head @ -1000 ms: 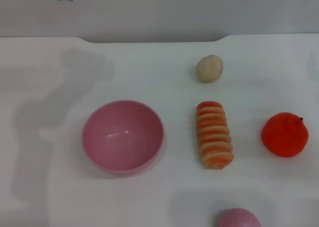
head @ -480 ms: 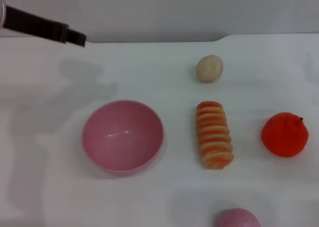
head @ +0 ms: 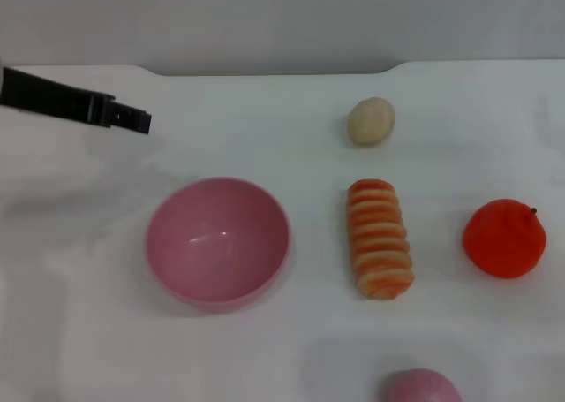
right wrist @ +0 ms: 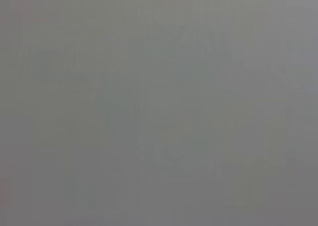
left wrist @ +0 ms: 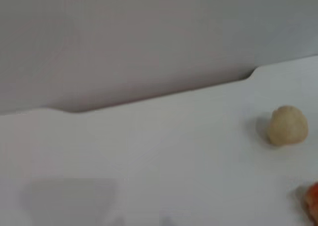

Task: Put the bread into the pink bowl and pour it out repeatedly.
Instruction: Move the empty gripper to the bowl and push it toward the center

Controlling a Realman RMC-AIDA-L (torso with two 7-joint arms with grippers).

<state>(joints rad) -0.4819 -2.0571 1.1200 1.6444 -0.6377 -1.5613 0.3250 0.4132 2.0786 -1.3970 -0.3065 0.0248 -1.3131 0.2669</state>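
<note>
The left tool (head: 132, 119) has dropped lower toward the pink bowl (head: 217, 240), its grip state unclear; the bread (head: 380, 238), seemingly light and ridged, suits a mid-length pinch.

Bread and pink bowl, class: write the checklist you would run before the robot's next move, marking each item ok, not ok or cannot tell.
1. Bread lies free on the table, nothing on it: ok.
2. Pink bowl upright and empty: ok.
3. Bread and bowl apart: ok.
4. Left gripper far from the bread, beyond the bowl: not ok.
5. Left gripper open: cannot tell.
6. Right gripper in view: not ok.
</note>
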